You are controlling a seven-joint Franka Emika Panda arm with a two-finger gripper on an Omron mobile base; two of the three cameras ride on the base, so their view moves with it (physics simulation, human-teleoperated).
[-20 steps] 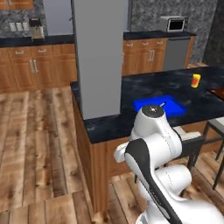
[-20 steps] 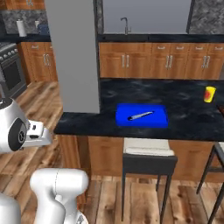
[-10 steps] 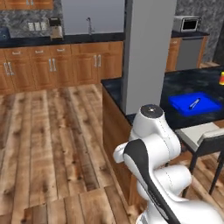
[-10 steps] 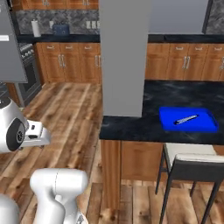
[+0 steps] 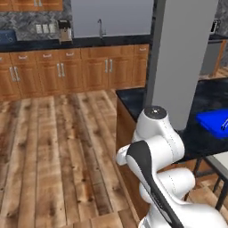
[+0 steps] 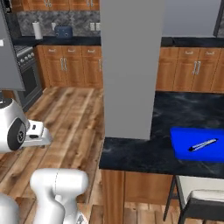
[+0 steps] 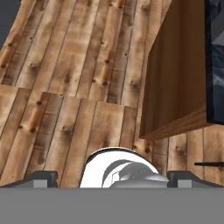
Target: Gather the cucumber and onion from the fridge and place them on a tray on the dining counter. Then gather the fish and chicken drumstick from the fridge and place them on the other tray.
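Observation:
The bright blue tray (image 6: 197, 144) lies on the black marbled dining counter (image 6: 131, 153), right of a grey column. A slim silvery tool with a black end rests on it, perhaps a knife; it is too small to tell. In the left base view the tray (image 5: 213, 121) sits at the right edge. In the hand view my gripper (image 7: 113, 178) points down at the wooden floor, open, its fingertips (image 7: 41, 177) far apart with nothing between them. The counter's wooden base (image 7: 175, 83) is to their right. The cucumber, onion, fish, chicken drumstick and other tray are out of view.
A wide grey column (image 6: 131, 65) stands on the counter's near end. A chair (image 6: 201, 201) is tucked under the counter by the tray. The wall counter with wooden cupboards (image 5: 67, 67) runs along the back, with a stove (image 6: 26, 74) and a grey panel (image 6: 8, 52) at the left. Open wood floor (image 5: 53, 147) lies to the left.
The whole scene has slid to the right in both base views, so the base has moved. The blue tray now sits near the right edges. The gripper has stayed open.

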